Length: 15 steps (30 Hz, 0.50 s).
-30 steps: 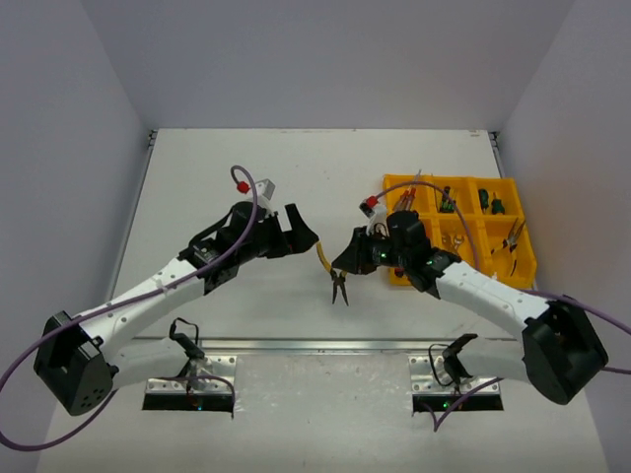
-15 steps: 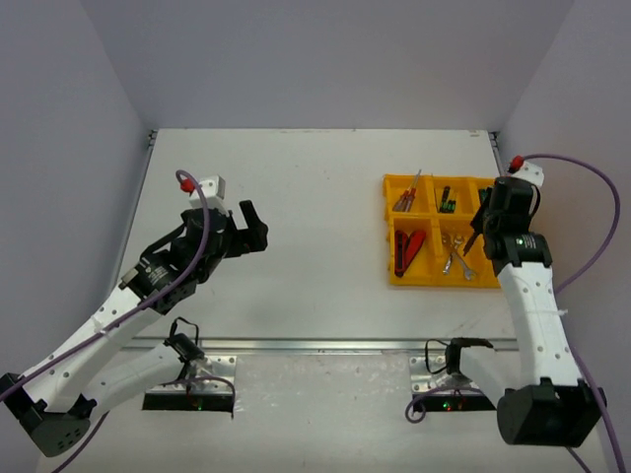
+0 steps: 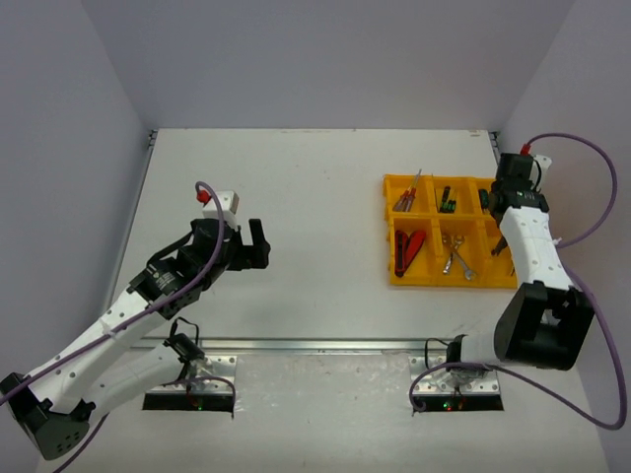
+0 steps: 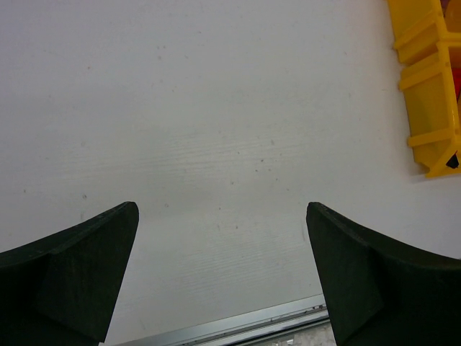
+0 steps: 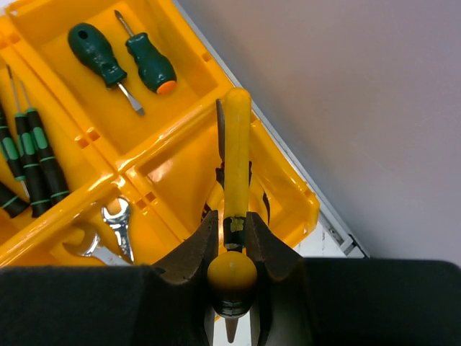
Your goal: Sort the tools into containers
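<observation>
In the right wrist view my right gripper [image 5: 232, 223] is shut on yellow-black pliers [image 5: 235, 158]. They hang over the near-right compartment of the yellow tray [image 5: 288, 180]; another pair lies under them. Two green-handled screwdrivers [image 5: 108, 58] lie in the far-right compartment. Slim green-black screwdrivers [image 5: 36, 151] and silver wrenches [image 5: 115, 231] fill the middle ones. From above, the right gripper [image 3: 496, 209] sits over the tray's [image 3: 434, 282] right end. Red-handled tools [image 3: 407, 251] lie in the near-left compartment. My left gripper [image 3: 258, 246] stands open over bare table, far left of the tray.
The white side wall [image 5: 374, 108] rises close behind the tray's right edge. A metal rail [image 3: 325, 345] runs along the table's near edge. In the left wrist view only the tray's corner [image 4: 432, 86] shows at the upper right, with bare table between the open fingers [image 4: 86, 267].
The right arm has carried the pliers from the table's middle to the right end of the tray. The left arm has drawn back to the left, staying open.
</observation>
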{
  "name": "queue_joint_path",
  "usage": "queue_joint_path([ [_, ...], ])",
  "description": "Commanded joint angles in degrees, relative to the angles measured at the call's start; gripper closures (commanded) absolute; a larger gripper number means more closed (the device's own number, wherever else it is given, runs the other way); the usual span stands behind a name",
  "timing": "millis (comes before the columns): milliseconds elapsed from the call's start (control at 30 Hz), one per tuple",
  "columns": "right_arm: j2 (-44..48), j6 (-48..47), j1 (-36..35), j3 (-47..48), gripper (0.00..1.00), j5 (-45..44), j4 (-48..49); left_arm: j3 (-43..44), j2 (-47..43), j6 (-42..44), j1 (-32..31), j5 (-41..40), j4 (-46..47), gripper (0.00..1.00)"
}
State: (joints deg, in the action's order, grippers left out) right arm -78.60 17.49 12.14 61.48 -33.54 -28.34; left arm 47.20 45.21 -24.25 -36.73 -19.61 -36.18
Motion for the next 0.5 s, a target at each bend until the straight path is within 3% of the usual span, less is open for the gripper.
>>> queue_joint_path([
  [0, -4.95, -3.43, 1.13, 5.65, 1.0, -3.23, 5.22, -0.15, -1.25, 1.31, -0.12, 1.56, 2.93, 0.0],
  [200, -10.37, -4.75, 2.1, 8.84, 0.98, -2.11, 5.26, -0.4, -2.15, 1.13, -0.18, 1.02, 3.05, 0.0],
  [467, -12.1, -2.28, 3.3, 6.35, 0.76, 1.93, 4.31, -0.12, -1.35, 0.93, -0.18, 0.13, 2.61, 0.0],
])
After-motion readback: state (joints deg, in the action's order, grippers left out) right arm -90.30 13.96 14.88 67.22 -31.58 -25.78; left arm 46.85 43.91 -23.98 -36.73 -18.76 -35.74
